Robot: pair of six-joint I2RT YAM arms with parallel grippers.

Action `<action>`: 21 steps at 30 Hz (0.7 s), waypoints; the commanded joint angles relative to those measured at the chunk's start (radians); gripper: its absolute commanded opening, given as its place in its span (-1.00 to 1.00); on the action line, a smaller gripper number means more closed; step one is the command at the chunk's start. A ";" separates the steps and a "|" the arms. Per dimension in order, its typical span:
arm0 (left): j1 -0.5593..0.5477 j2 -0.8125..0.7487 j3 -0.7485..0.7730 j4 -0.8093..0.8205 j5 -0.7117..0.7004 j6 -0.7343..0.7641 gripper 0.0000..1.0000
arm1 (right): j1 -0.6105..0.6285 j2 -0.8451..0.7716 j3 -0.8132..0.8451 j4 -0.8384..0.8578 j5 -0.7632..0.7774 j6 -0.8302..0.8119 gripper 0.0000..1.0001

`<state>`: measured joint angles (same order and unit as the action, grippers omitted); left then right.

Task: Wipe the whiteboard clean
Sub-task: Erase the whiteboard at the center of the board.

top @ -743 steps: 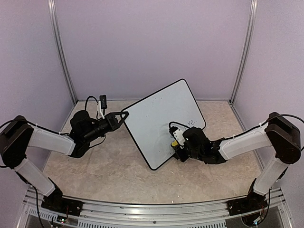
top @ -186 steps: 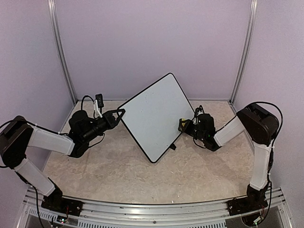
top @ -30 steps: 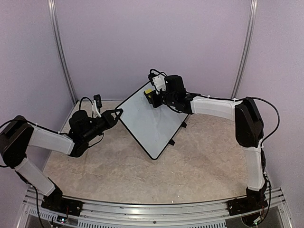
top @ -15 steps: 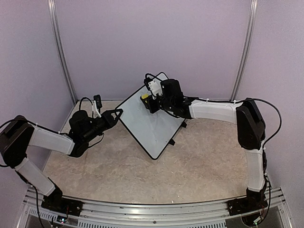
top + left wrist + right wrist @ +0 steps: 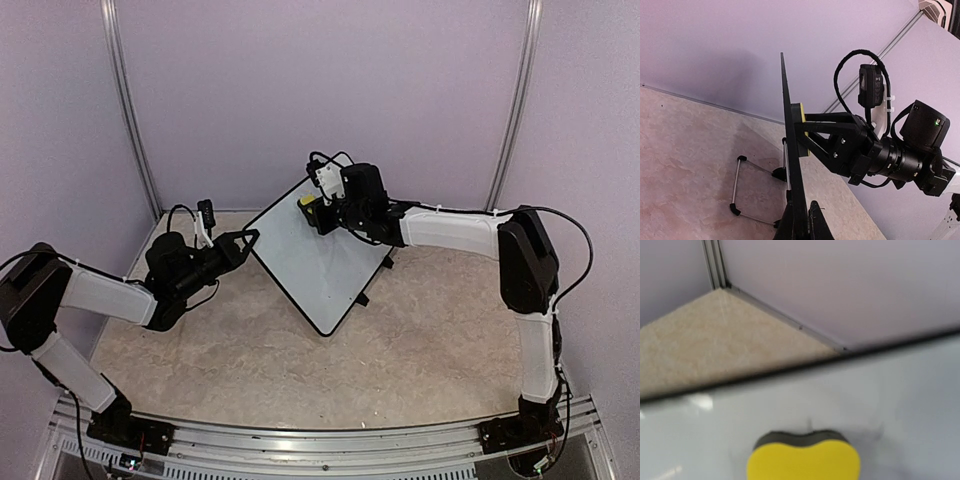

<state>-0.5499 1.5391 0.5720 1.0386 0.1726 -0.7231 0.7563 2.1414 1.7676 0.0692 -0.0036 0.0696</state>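
"Since 6 seconds back, my right arm has swung from the right side of the whiteboard (image 5: pixel 315 265) up to its top corner. Over the last 0.5 seconds the sponge (image 5: pixel 307 203) has crept back up toward that corner. Where does the board sit now?"

"It stands tilted near the back edge of the table (image 5: pixel 250 350), about midway across, propped on its wire stand (image 5: pixel 733 205). My left gripper (image 5: pixel 248 240) is pinched fully shut on the board's left corner, right on the black rim. My right gripper (image 5: pixel 318 212) is closed partway on the sponge and presses its face flat against the white surface near the top."

"How do you reckon the board will handle?"

"Light and thin, I'd judge, stiff enough to stay flat but easy to shove over. The stand looks slight, so a hard wipe could tip the board backward or skate it across the table. The face looks glossy, so the sponge should glide. Fingers would slip there, so the rim is the place to hold."

"So keep the 2 holds as they are?"

"Yes: 1 pinch on the rim to brace it, and the sponge doing the rubbing. From my right wrist I see only faint grey smudges beside the sponge. I can't tell what is left lower down."
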 commanded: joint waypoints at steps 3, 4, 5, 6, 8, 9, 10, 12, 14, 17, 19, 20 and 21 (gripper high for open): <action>-0.062 -0.014 0.023 0.119 0.254 0.036 -1.00 | -0.004 -0.041 -0.165 -0.078 -0.028 -0.017 -1.00; -0.062 -0.013 0.023 0.120 0.253 0.037 -1.00 | -0.004 -0.039 -0.159 -0.086 -0.028 -0.021 -1.00; -0.062 -0.012 0.023 0.120 0.255 0.037 -1.00 | -0.005 -0.036 -0.141 -0.105 -0.033 -0.025 -1.00; -0.062 -0.010 0.024 0.119 0.255 0.039 -1.00 | -0.004 -0.029 -0.110 -0.124 -0.042 -0.026 -1.00; -0.062 -0.012 0.024 0.115 0.256 0.047 -1.00 | -0.004 -0.012 -0.047 -0.162 -0.067 -0.027 -1.00; -0.064 -0.015 0.024 0.110 0.254 0.053 -1.00 | -0.004 -0.003 -0.014 -0.181 -0.077 -0.027 -1.00; -0.065 -0.017 0.025 0.099 0.253 0.061 -1.00 | -0.004 0.007 0.021 -0.198 -0.082 -0.024 -1.00; -0.071 -0.027 0.029 0.073 0.238 0.084 -1.00 | -0.003 0.033 0.092 -0.241 -0.080 -0.026 -1.00; -0.076 -0.037 0.031 0.061 0.231 0.096 -1.00 | -0.003 0.064 0.166 -0.294 -0.071 -0.030 -1.00; -0.077 -0.040 0.032 0.060 0.231 0.097 -1.00 | -0.004 0.097 0.232 -0.348 -0.073 -0.035 -1.00; -0.077 -0.039 0.032 0.060 0.232 0.097 -1.00 | -0.003 0.094 0.212 -0.352 -0.077 -0.030 -1.00; -0.077 -0.039 0.032 0.059 0.230 0.099 -1.00 | -0.004 0.084 0.187 -0.349 -0.077 -0.028 -1.00; -0.078 -0.041 0.032 0.056 0.229 0.101 -1.00 | -0.003 0.071 0.158 -0.343 -0.077 -0.025 -1.00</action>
<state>-0.5579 1.5322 0.5732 1.0286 0.1749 -0.6945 0.7467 2.1826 1.9812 -0.1871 -0.0528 0.0452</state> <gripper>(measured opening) 0.044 0.253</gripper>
